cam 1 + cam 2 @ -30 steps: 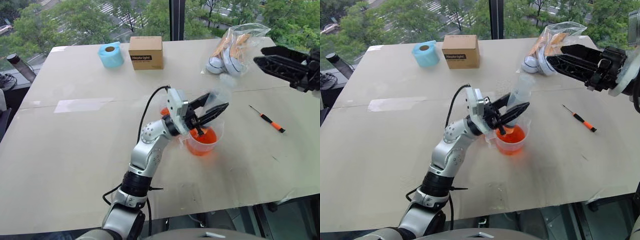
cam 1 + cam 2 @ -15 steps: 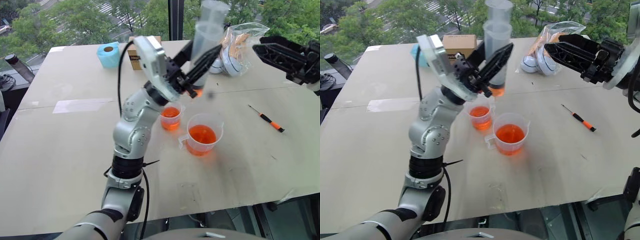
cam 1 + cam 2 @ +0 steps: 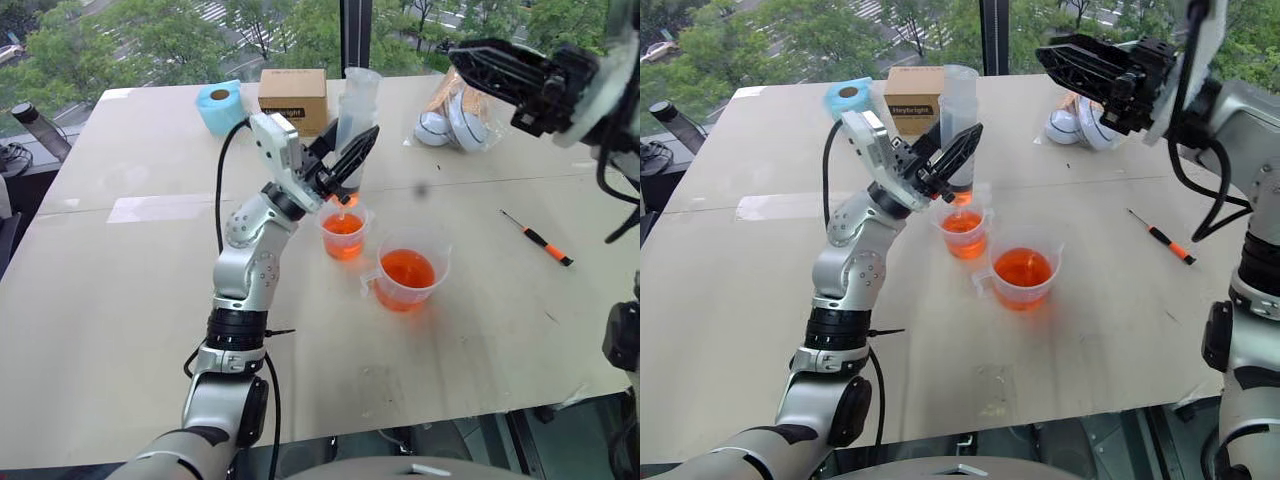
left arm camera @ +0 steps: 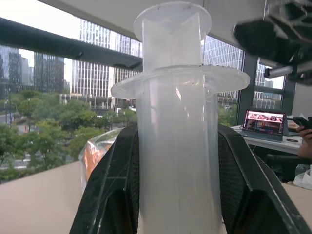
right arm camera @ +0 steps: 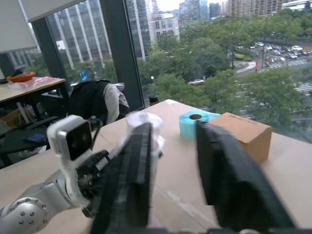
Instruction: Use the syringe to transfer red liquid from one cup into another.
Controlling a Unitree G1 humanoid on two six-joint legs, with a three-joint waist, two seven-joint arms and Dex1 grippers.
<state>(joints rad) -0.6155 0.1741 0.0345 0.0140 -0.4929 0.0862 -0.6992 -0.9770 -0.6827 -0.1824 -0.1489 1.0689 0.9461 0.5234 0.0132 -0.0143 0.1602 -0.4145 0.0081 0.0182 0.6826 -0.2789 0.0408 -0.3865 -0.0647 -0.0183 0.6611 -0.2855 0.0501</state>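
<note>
Left gripper (image 3: 345, 165) clamps syringe (image 3: 356, 110) over beaker (image 3: 343, 234); right gripper (image 3: 1080, 62) fingers apart; screwdriver (image 3: 535, 238), box (image 3: 292, 103) on table (image 3: 130, 290).

The syringe (image 4: 180, 126) barrel's lower end is cut off by the left wrist view's edge.

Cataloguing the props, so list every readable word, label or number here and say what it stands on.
"Heybright", roughly: light print on the dark label of the brown cardboard box; the letters are small, so the spelling is uncertain.
Laptop screen seen from the left wrist: too blurred to read.
Blue tape roll, plastic bag, syringe, both cups: no legible text or graduations.
</note>
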